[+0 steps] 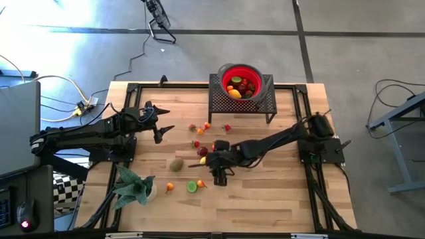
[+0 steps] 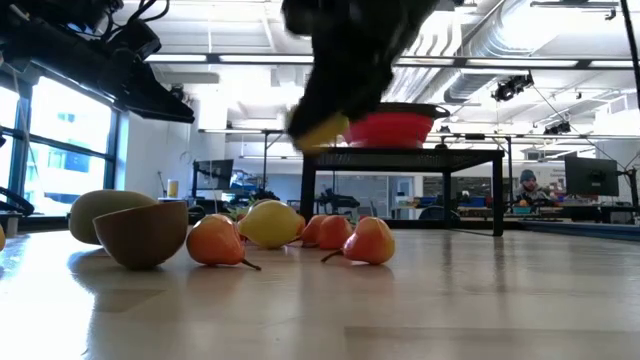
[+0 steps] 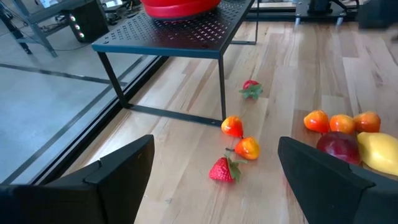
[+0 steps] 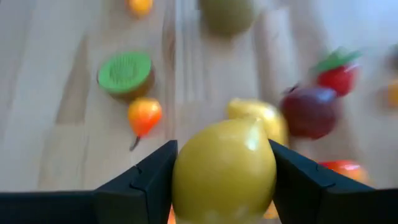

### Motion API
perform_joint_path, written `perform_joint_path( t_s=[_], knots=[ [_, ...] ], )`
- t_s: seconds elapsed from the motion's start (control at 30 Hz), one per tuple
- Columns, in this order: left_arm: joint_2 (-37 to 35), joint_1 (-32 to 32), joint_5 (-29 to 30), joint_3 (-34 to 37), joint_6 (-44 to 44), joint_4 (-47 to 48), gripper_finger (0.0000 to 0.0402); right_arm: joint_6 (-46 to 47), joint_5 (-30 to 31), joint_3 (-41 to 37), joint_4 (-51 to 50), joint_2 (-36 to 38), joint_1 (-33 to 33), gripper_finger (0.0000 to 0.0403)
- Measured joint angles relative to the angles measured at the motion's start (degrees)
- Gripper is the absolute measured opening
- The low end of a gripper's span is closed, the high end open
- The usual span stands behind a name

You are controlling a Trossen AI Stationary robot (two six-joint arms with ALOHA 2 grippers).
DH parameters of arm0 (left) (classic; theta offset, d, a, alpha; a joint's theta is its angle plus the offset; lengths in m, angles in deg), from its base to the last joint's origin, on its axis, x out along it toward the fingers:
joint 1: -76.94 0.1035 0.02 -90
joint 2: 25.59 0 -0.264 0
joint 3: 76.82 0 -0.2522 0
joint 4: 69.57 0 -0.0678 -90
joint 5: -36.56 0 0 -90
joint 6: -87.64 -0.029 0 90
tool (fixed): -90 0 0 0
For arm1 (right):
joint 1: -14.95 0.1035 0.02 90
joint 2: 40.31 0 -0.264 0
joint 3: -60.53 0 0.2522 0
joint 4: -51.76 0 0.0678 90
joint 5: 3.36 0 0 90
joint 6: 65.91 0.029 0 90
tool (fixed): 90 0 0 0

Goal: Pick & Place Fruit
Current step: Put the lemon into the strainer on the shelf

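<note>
My right gripper (image 4: 224, 180) is shut on a yellow lemon (image 4: 224, 171) above the middle of the table, over the scattered fruit. Below it lie a second lemon (image 4: 258, 118), a dark-red plum (image 4: 309, 111), a strawberry (image 4: 336, 74), a green kiwi half (image 4: 124, 73) and a small orange fruit (image 4: 144, 116). In the high view the right gripper (image 1: 220, 174) hides the held lemon. My left gripper (image 1: 161, 130) waits open over the table's left part, its fingers (image 3: 118, 171) wide apart, with a strawberry (image 3: 222, 169) and tiny oranges (image 3: 247, 148) ahead of it. My right gripper pinches the lemon by its two opposite sides (image 4: 180, 168), one finger (image 4: 146, 177) on each side. The fingers come from above, slanting down. The lemon (image 2: 320, 130) is lifted clear, well above the fruit on the table.
The red bowl (image 1: 255, 70), with fruit in it, stands on a black perforated stand (image 1: 219, 99) at the far edge. A green leafy plant (image 1: 133, 186) lies near the left front. Kiwi pieces (image 2: 140, 232) and orange fruit (image 2: 370, 240) lie near the low camera.
</note>
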Motion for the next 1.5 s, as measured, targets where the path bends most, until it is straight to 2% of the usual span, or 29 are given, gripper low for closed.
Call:
perform_joint_path(
  t_s=[0.2,0.43,0.67,0.83,1.2,1.5],
  knots=[
    [0.00,0.00,0.00,0.02,0.00,0.00,0.0337,-1.17,10.15,0.05,-5.16,10.67,-2.06,0.0212],
    [0.02,0.00,0.00,0.02,0.01,-0.02,0.0337,-2.99,17.56,0.03,-7.42,20.62,-4.84,0.0203],
    [0.02,-0.01,0.02,0.00,0.01,0.01,0.0337,-5.62,24.86,0.05,-7.92,26.88,-9.84,0.0207],
    [0.00,-0.02,-0.01,0.02,0.01,-0.02,0.0337,-6.90,27.70,0.10,-6.39,27.30,-15.56,0.0203],
    [0.00,-0.02,-0.01,0.01,0.00,-0.02,0.0337,-7.66,26.71,0.10,-5.53,24.79,-30.25,0.0203],
    [0.00,-0.02,0.00,0.02,0.00,-0.01,0.0337,-3.75,18.01,0.10,-5.56,24.75,-37.91,0.0203]
  ],
)
